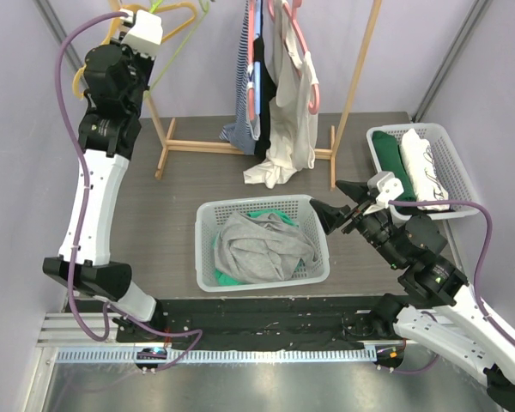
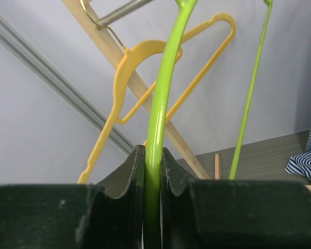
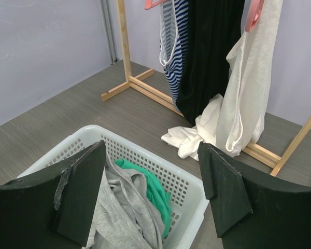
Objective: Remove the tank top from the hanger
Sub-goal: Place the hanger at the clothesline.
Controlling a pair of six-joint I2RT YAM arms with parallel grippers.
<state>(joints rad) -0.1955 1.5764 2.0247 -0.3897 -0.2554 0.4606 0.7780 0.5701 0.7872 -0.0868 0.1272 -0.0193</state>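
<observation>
Right gripper [image 3: 151,150] – jaws spread wide, holding nothing, poised by the right rim of a white slotted plastic laundry basket [image 1: 202,249].

Basket contents: crumpled grey jersey garment [image 1: 257,249] on top of a bright green garment [image 1: 268,215].

To the right, a second white basket [image 1: 446,146] holds folded dark green [image 1: 384,154] and white [image 1: 421,167] cloth.

Behind stands a pale wooden clothes rack [image 1: 352,86]. On it hang a blue-striped garment [image 1: 243,69], a black garment [image 1: 264,94] and a cream-white tank top [image 1: 292,120]. The tank top is on a pink plastic hanger [image 1: 307,51], its strap looped and its hem pooled on the floor.

Far left: left gripper [image 2: 153,155] – clamped on a bare lime-green plastic hanger [image 2: 166,78]. A yellow plastic hanger [image 2: 124,78] hangs beyond it.
</observation>
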